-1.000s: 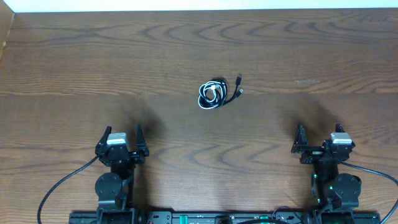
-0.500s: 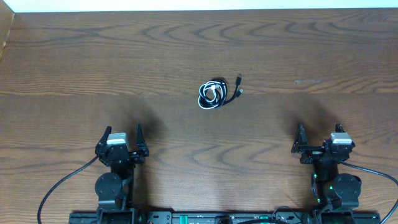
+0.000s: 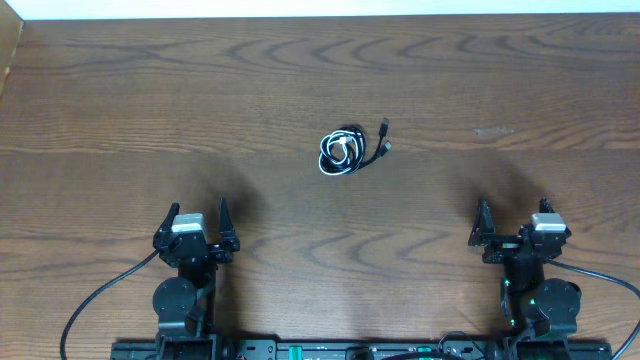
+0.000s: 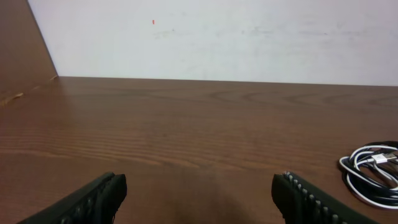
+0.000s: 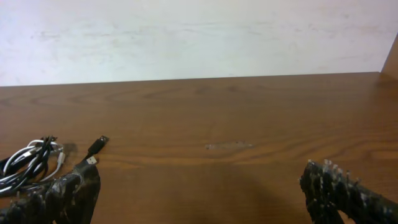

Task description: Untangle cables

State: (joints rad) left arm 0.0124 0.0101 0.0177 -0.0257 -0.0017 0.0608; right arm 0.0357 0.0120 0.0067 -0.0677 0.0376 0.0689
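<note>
A coiled bundle of thin white and black cables [image 3: 343, 153] lies on the brown wooden table [image 3: 150, 90], about midway across it. Its small plug ends [image 3: 386, 148] stick out to the coil's right. At the near edge, the left black two-finger gripper [image 3: 197, 210] and the right black two-finger gripper [image 3: 514, 207] sit well apart, with the bundle ahead and between them. A pale plaster wall [image 4: 249, 37] stands behind the table's far edge.
</note>
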